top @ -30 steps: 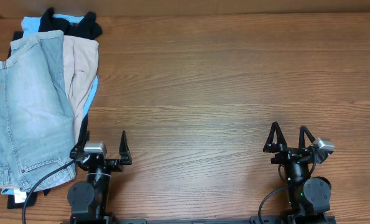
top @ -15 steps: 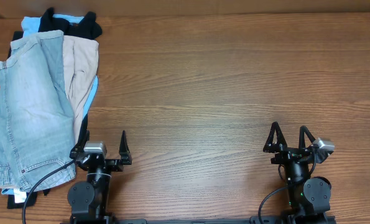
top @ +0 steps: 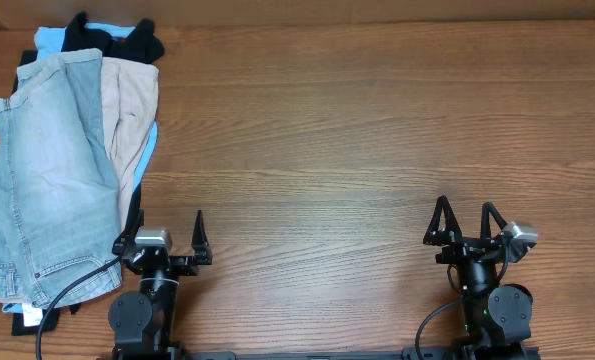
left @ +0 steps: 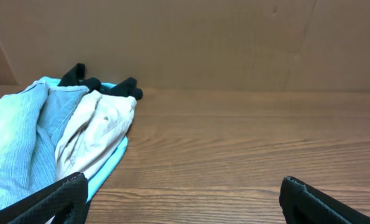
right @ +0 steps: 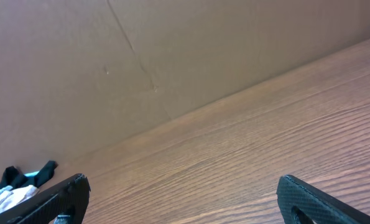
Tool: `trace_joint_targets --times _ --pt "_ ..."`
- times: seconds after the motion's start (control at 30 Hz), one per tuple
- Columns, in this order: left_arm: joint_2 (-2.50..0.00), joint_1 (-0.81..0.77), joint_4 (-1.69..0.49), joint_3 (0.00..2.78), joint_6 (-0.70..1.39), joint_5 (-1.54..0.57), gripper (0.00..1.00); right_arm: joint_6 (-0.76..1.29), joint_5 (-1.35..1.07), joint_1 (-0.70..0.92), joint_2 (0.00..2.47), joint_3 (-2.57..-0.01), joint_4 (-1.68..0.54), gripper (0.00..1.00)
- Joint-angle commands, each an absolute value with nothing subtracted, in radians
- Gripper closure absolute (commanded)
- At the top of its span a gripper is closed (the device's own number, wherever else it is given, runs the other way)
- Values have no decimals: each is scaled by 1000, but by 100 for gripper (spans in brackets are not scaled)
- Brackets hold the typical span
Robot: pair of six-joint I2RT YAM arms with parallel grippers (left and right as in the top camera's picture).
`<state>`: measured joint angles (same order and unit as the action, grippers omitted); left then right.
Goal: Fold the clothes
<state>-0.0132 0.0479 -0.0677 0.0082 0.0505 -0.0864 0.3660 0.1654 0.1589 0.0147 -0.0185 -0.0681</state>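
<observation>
The left jaws stand released, spread wide with nothing between them; the fingers (top: 198,232) hang over bare bench (top: 357,130) at the near edge, just beside the pile's near corner. The right jaws are likewise spread and hold nothing, their fingers (top: 439,215) well apart from any cloth.

The clothes lie heaped at the bench's far-left end: denim shorts (top: 52,170) on top, beige shorts (top: 132,110) under their right side, a black garment (top: 112,38) and a sky-blue garment (top: 49,38) poking out behind.

Nothing has moved since a second ago; arms and pile sit as they did.

Only the overhead shows the denim's full length and a cable (top: 72,275) crossing its near hem. The left wrist view adds a cardboard wall (left: 203,43) behind the bench. The right wrist view catches just a scrap of the pile (right: 17,183) at lower left.
</observation>
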Motion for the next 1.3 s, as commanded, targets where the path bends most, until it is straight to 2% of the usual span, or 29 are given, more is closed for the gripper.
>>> trace_joint_targets --times 0.0,0.6,0.77,1.1,1.27 --pt "-4 52 -68 5 60 -101 0 367 179 163 3 -8 -62 0" --pt "-4 52 -68 5 58 -98 0 366 201 163 3 -8 -62 0" --pt "-4 52 -71 5 37 10 0 367 202 163 3 -8 -56 0" --pt "-4 52 -75 5 38 -1 0 371 170 163 3 -8 122 0" --pt "-4 52 -67 10 38 -52 0 366 23 163 3 -9 214 0"
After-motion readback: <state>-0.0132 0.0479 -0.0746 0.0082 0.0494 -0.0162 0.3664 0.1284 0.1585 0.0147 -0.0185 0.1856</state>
